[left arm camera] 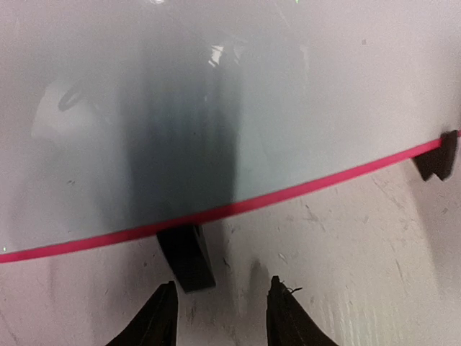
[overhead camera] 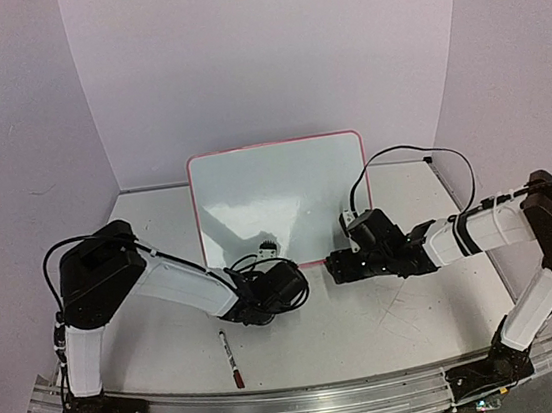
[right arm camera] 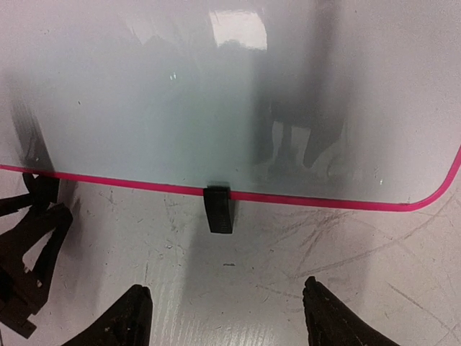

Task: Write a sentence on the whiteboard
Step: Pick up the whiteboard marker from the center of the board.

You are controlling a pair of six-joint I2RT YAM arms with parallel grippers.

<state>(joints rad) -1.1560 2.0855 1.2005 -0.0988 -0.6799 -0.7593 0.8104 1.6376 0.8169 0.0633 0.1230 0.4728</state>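
Note:
The whiteboard [overhead camera: 280, 201], white with a red-pink rim, stands at the back middle of the table. Its face shows only reflections, and no sentence is in view on it. My left gripper [overhead camera: 268, 260] sits at the board's near edge. In the left wrist view this gripper [left arm camera: 222, 292] is open over bare table, a black clip foot [left arm camera: 186, 256] just ahead of its left finger. My right gripper [overhead camera: 334, 265] is low by the board's near right corner. In its own view it [right arm camera: 227, 299] stands wide open, facing the other clip foot [right arm camera: 219, 209].
A marker [overhead camera: 229, 356] with a red cap lies on the table in front of the left arm, apart from both grippers. The left gripper's black fingers [right arm camera: 29, 252] show at the left of the right wrist view. The tabletop [right arm camera: 302, 245] is scuffed with scratches.

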